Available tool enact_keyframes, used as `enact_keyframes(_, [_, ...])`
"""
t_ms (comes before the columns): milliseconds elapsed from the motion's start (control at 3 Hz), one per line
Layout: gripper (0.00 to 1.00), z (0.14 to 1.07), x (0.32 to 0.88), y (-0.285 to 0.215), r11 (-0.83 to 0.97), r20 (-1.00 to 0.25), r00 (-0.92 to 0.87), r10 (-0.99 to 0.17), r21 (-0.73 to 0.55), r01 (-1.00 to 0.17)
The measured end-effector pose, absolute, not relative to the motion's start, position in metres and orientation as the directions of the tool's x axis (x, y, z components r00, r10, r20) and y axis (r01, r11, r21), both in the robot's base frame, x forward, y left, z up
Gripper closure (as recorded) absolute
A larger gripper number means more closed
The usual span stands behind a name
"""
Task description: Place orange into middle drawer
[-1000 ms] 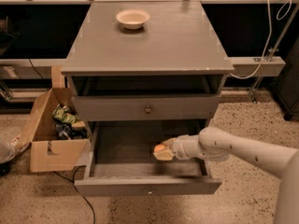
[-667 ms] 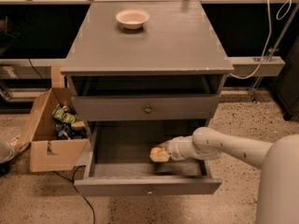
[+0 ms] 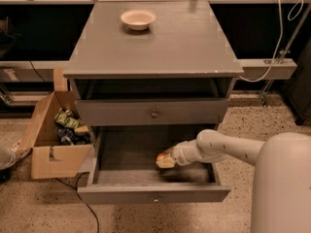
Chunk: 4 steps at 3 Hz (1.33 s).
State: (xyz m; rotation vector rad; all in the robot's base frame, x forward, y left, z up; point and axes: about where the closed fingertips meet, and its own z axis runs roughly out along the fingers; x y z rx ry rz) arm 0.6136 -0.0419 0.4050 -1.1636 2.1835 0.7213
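The middle drawer [image 3: 121, 194] is pulled out, and its grey front with a tiny pale knob faces me. My white arm reaches in from the right. My gripper [image 3: 166, 160] is inside the drawer, low over its floor near the middle. It is opening around the small orange [image 3: 161, 157], which shows at the gripper's left tip. The fingers mostly hide the fruit.
The upper drawer front [image 3: 151, 111] with a dark knob is closed above. A shallow white bowl [image 3: 138, 19] sits on the grey cabinet top [image 3: 194, 42]. An open cardboard box [image 3: 53, 154] with packets stands on the floor to the left. A white cable [image 3: 279, 38] hangs at the right.
My gripper has moved left with the orange, further over the middle of the drawer floor. The drawer and bowl have not moved.
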Motion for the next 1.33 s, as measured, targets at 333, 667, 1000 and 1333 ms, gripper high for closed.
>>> enact_keyframes(333, [0.05, 0.405, 0.614, -0.042, 0.479, -0.685, -0.469, -0.558, 0.195, -0.856])
enact_keyframes(667, [0.0, 0.419, 0.609, -0.074, 0.535, -0.679, -0.489, -0.547, 0.166, -0.829])
enact_keyframes(1000, [0.0, 0.46, 0.589, -0.128, 0.617, -0.673, -0.504, -0.541, 0.089, -0.782])
enact_keyframes(1333, [0.0, 0.496, 0.57, -0.167, 0.664, -0.707, -0.494, -0.505, 0.047, -0.746])
